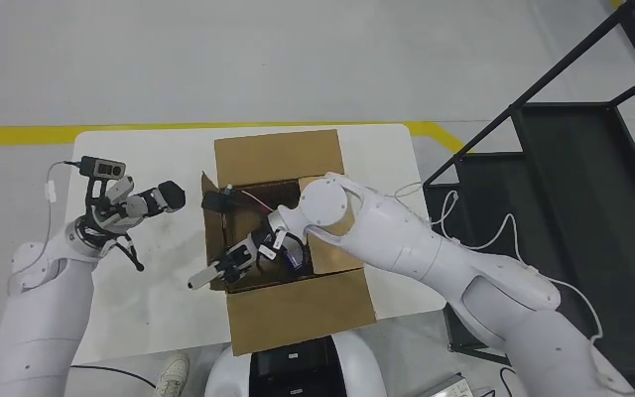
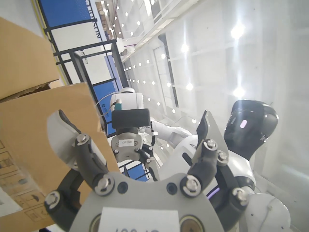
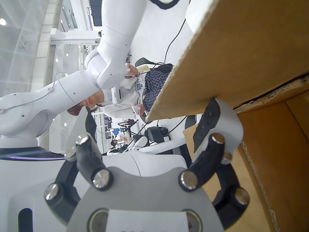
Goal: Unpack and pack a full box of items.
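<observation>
An open cardboard box (image 1: 288,159) stands in the middle of the white table (image 1: 149,308), its flaps spread front and back. The inside is dark, and a purple-blue item (image 1: 294,260) lies at its bottom. My right gripper (image 1: 222,268) hangs open at the box's left wall, near the front corner. In the right wrist view this gripper (image 3: 149,121) has one finger (image 3: 214,121) against a brown flap (image 3: 241,37), with the flap's corner between the two fingers. My left gripper (image 1: 159,198) stands open and holds nothing, left of the box. In the left wrist view it (image 2: 132,126) points past the box.
Bare table lies left of the box around the left arm. A black metal stair frame (image 1: 556,149) stands just beyond the table's right edge. A yellow floor line (image 1: 99,129) runs behind the table. A shoe (image 1: 174,372) shows at the table's front edge.
</observation>
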{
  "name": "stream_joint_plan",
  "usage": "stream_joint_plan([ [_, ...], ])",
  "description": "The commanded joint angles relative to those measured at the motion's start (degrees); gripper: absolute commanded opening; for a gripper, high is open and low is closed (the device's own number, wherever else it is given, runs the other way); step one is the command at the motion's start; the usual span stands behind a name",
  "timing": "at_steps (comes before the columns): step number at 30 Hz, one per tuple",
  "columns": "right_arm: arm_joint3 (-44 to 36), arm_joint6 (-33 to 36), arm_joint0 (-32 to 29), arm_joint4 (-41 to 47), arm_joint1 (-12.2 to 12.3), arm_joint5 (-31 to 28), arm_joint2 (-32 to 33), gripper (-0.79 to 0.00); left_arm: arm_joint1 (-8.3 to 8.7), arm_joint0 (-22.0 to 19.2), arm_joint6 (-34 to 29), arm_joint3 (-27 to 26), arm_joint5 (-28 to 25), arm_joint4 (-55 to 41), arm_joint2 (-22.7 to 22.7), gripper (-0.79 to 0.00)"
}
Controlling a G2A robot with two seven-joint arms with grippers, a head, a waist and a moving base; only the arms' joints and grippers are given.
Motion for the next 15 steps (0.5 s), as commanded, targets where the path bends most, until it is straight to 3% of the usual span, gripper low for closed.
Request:
stream_joint_plan([
  [1, 0.9, -0.2, 0.3, -0.3, -0.9, 0.2, -0.8, 0.0, -0.1, 0.8, 1.0, -0.3, -0.8, -2.4, -0.9, 0.0],
  [15, 6.8, 0.1, 1.0, -2.8, -7.5, 4.4, -6.2, 0.0, -0.77, -3.1, 5.7, 2.0, 0.6, 0.4, 0.6, 0.0],
])
